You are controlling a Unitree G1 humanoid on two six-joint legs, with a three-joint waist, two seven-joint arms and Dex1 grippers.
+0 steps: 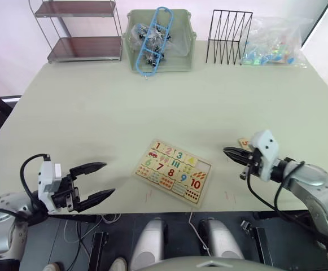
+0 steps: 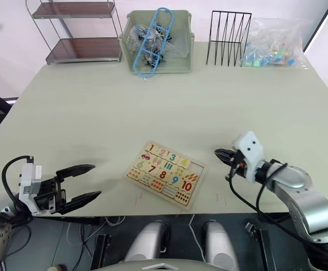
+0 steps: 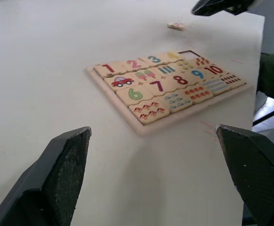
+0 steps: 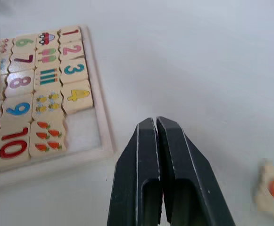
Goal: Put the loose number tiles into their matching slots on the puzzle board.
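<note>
Puzzle board (image 1: 173, 171) lies mid-table near front edge — four tiles, 1 to 4, seated in row, one slot (image 4: 82, 129) empty. One loose tile (image 1: 243, 143) just beside right gripper (image 1: 230, 152), jaws pressed together, empty. Left gripper (image 1: 96, 181) — jaws wide.

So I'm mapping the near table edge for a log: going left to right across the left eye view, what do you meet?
Left gripper, open → puzzle board → right gripper, shut → loose tile just behind its fingers.
</note>
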